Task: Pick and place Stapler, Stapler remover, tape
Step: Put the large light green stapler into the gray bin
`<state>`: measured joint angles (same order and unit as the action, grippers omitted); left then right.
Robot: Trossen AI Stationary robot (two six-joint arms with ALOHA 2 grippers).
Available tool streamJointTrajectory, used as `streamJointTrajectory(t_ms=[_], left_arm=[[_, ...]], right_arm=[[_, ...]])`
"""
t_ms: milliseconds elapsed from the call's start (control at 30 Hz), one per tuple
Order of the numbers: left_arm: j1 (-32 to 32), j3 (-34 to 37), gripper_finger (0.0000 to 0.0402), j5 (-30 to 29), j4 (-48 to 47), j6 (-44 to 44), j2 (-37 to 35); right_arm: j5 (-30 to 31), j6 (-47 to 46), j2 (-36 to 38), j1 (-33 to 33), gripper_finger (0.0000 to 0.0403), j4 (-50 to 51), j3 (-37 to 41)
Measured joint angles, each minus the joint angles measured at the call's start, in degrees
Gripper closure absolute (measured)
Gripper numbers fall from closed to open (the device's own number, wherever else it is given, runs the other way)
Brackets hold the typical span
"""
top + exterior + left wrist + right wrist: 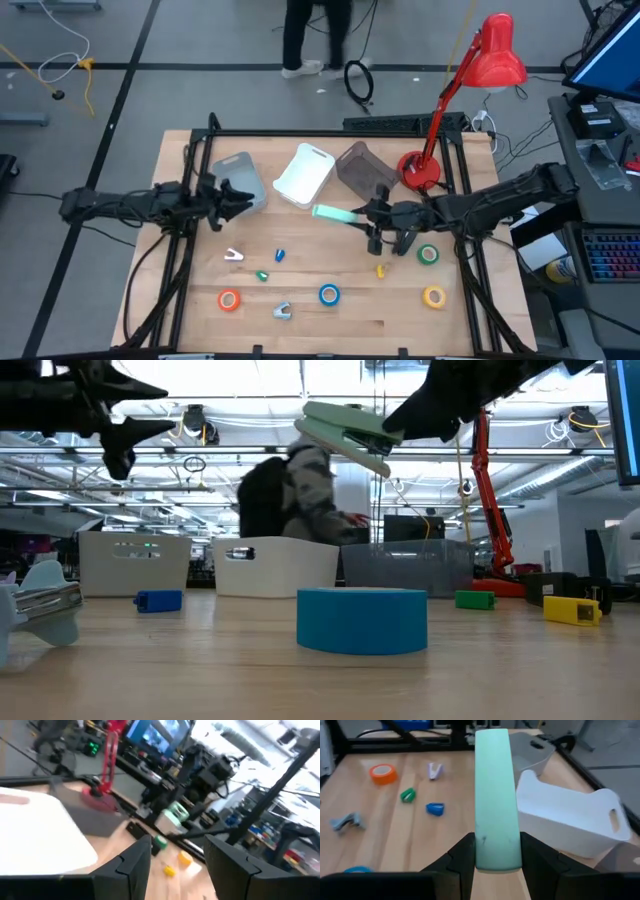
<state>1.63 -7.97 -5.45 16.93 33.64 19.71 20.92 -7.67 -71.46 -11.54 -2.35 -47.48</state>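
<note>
A mint-green stapler (335, 213) hangs above the table's middle, in front of the white bin (303, 175), with my right gripper (370, 217) shut on it; the low view shows the stapler (345, 430) high over the table. My left gripper (232, 198) hovers open and holding nothing beside the light grey bin (243, 180) at the far left. Orange (229, 299), blue (329, 294), yellow (433, 296) and green (429, 255) tape rolls lie flat on the near half. Several small staple removers lie among them, such as a grey one (282, 311) and a white one (234, 256). My right gripper pinches the stapler's two long sides (495, 860) between its two fingers, at the end nearest the wrist. The fingers (462, 857) come from the table's right, slanting slightly down, and lie along the stapler. The stapler is lifted clear, its free end reaching toward the table's left.
A dark grey bin (360, 168) stands right of the white one, and a red desk lamp (420, 170) stands at the far right corner. A black frame runs along the table's edges. A person stands beyond the far edge (315, 40).
</note>
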Motion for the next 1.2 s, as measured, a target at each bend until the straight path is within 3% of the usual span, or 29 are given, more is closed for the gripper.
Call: streamJointTrajectory(t_ms=[100, 233, 467, 633, 867, 1200], left_arm=[[0.00, -0.52, 0.0217, 2.52, 6.93, -0.17, 7.39], [0.00, -5.54, 0.0217, 4.94, 6.81, -1.29, 17.38], [0.02, -19.32, 0.0217, 7.52, 0.93, -8.88, 34.11], [0.02, -28.29, 0.0217, 11.68, -3.98, -13.96, 41.98], [0.01, -37.42, 0.0217, 16.13, -14.30, -20.36, 48.12], [-0.39, -37.90, 0.0217, 16.02, -13.26, -19.37, 49.08]], right_arm=[[0.22, -0.01, -0.49, 0.72, 0.0279, -0.05, 0.00], [0.08, -0.03, -1.00, 1.09, 0.0279, -0.13, 0.00], [0.03, -0.16, -1.62, 1.24, 0.0279, 0.04, 0.02], [-0.12, -0.16, -1.64, 1.24, 0.0279, 0.56, 0.02], [-0.43, -0.20, -1.64, 0.98, 0.0279, 1.73, 0.02], [-1.65, -0.67, -1.64, 0.95, 0.0279, 1.71, 0.02]])
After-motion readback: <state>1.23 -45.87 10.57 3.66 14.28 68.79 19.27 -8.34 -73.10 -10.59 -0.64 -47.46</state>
